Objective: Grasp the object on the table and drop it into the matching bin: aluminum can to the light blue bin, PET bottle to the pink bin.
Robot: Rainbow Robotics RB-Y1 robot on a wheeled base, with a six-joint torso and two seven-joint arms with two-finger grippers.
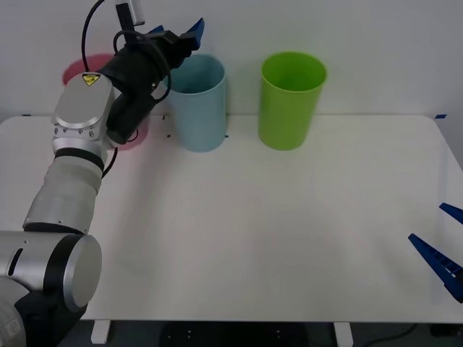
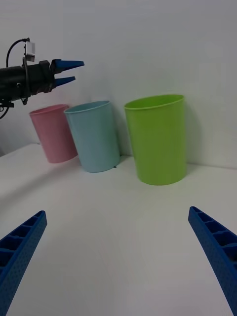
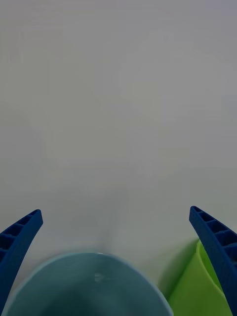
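Left wrist view is looking level past the left end effector (image 3: 116,212) at the wall, with the mouth of the tall pale blue plastic bin (image 3: 98,255) at its bottom edge, and that is the relation everything is turning on. The bin's opening is sitting directly beneath the two blue ribbed fingers, which are spread wide and gripping nothing. The small dark aluminium drink can is, as a judgement, most likely lying down inside this bin. A faint pale glint is showing deep in the bin, but I cannot tell whether it is the can's silver top or only the bin's floor.

Seen from the front, the left end effector (image 1: 177,32) is hanging above the pale blue bin's (image 1: 197,108) rim, towards the side nearer the tall pink plastic bin (image 1: 76,69). The pink bin is standing just beside and partly behind that arm. The bright green plastic bin (image 1: 289,108) is standing on the blue one's other side, near but apart.

The right end effector (image 1: 427,223) is waiting low over the near right edge of the white surface (image 1: 253,238), well apart from all three bins, with its fingers also spread and holding nothing. The left arm is far the nearer to the bins. If the can is indeed inside, the drop is looking done.
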